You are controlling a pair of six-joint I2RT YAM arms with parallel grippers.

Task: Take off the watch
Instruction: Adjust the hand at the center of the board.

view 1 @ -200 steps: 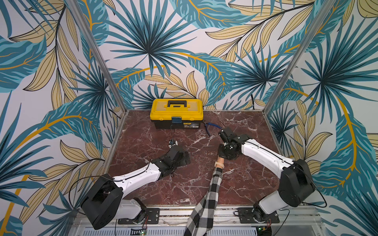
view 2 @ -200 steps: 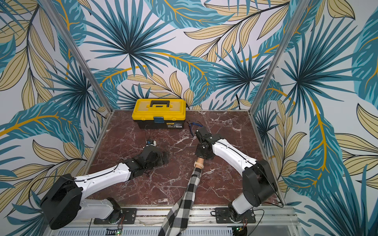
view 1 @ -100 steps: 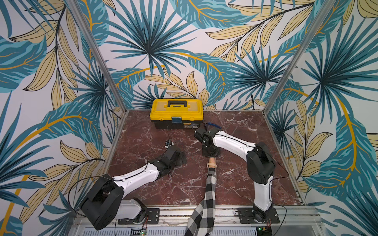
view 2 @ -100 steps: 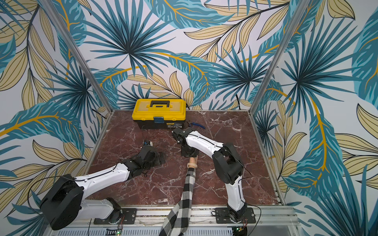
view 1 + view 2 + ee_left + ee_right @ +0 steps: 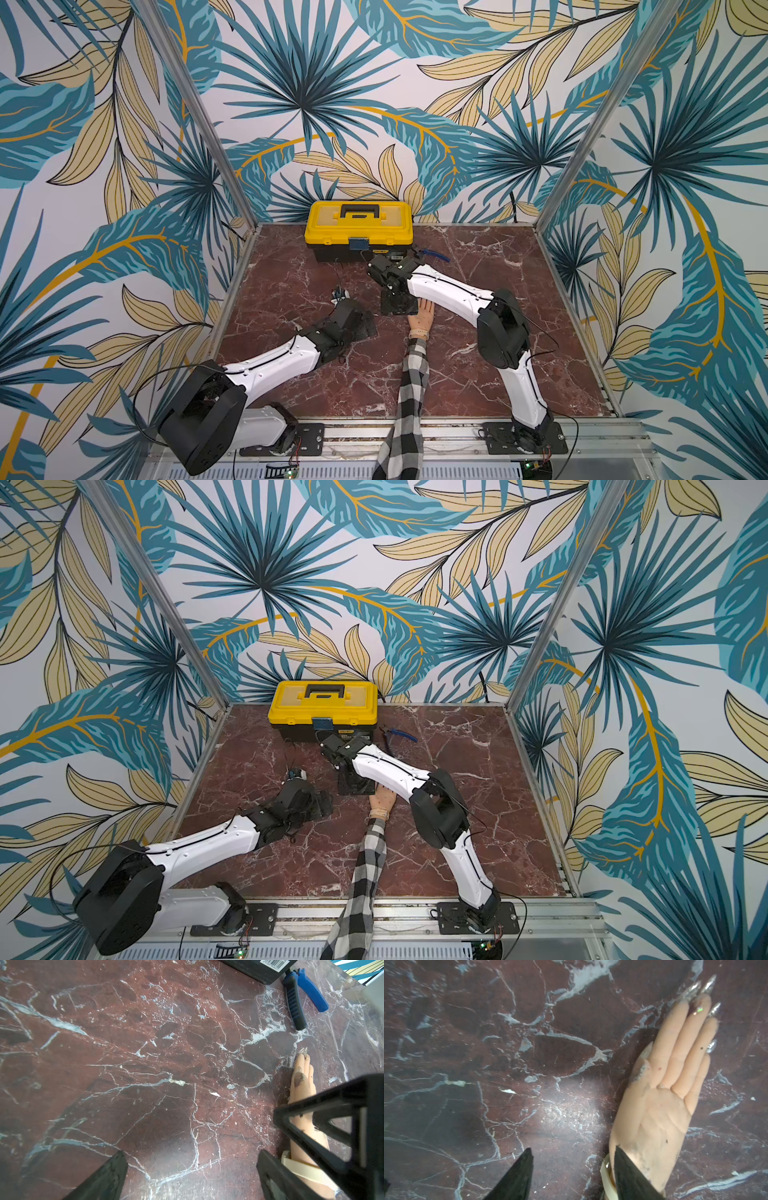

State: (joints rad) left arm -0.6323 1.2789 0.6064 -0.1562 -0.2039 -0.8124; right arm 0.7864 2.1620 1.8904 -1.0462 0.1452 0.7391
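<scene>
**A:** The right gripper [image 5: 573,1149]: how do its jaws stand?

**B:** Parted, with only bare marble between them. One black finger [image 5: 629,1174] lies over the heel of the flesh-coloured mannequin hand [image 5: 660,1105], right against the thin cream strap of the small wristwatch [image 5: 607,1178]. It holds nothing.

**A:** And the left gripper [image 5: 193,1153]?

**B:** Spread wide and empty, low over the marble.

**A:** Where is the watch in the frame?

**B:** In both top views it is just below the middle of the frame. It wraps the mannequin wrist between the palm and the cuff of the black-and-white checked sleeve [image 5: 409,395]. I cannot make out its face.

**A:** The arms?

**B:** The right arm [image 5: 449,291] climbs from its base at the lower right to a raised black elbow. Its white forearm then reaches up and left, and the gripper points down just left of the hand's fingers. The left arm [image 5: 274,361] comes from the lower left, forearm low and slanting up to the right. Its gripper ends a little left of the mannequin wrist.

**A:** The hand itself?

**B:** Flat, palm up, fingers straight and together with long silvery nails, pointing toward the top of the frame.

**A:** Further out?

**B:** A yellow plastic toolbox with a black handle [image 5: 359,222] stands at the back of the dark red marble table [image 5: 498,257]. Blue-handled pliers [image 5: 399,733] lie just right of it.
</scene>
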